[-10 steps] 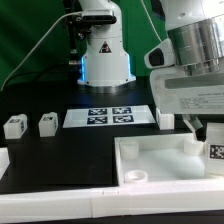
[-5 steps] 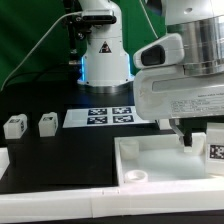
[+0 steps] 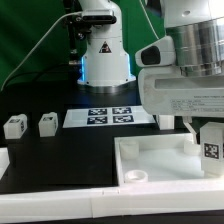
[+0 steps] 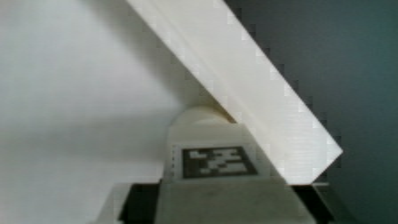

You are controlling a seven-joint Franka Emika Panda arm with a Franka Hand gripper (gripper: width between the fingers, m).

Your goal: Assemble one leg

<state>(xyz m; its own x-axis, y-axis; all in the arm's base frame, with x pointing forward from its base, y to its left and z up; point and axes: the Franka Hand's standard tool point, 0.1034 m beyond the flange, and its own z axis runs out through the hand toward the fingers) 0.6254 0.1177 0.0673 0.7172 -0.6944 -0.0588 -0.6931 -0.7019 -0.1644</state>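
My wrist view shows my gripper (image 4: 217, 188) clamping the leg (image 4: 215, 150); outside, it hangs over the tray (image 3: 160, 165).

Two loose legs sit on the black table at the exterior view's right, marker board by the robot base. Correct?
Wrong side. In the exterior view the two loose legs sit at its left on the black table; the marker board is indeed by the robot base.

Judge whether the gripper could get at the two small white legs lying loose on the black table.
Probably not yet: the gripper seems shut on a leg over the tray; the loose legs lie unobstructed.
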